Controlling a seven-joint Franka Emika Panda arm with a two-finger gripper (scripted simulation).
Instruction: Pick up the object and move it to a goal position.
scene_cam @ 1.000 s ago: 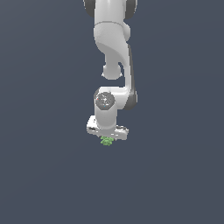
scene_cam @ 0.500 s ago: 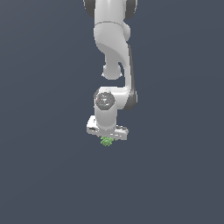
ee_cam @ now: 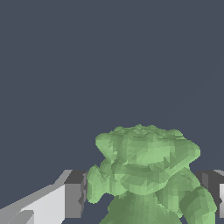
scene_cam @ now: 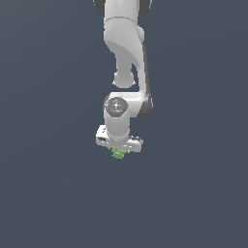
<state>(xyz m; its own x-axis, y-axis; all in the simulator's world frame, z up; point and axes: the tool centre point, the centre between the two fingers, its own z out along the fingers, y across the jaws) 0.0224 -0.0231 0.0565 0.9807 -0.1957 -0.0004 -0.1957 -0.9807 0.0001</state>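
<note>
The object (scene_cam: 118, 154) is a small light-green knobbly clump directly under the white hand of the arm in the exterior view. My gripper (scene_cam: 118, 150) points straight down over it, and the hand hides the fingers in that view. In the wrist view the object (ee_cam: 146, 168) fills the space between the two grey fingertips (ee_cam: 73, 194), one on each side, and both pads press against its flanks. My gripper (ee_cam: 144, 199) is shut on the object. Its lower part runs out of the wrist picture.
A plain dark grey-blue surface (scene_cam: 53, 193) spreads in every direction around the arm. No other objects, containers or edges show in either view.
</note>
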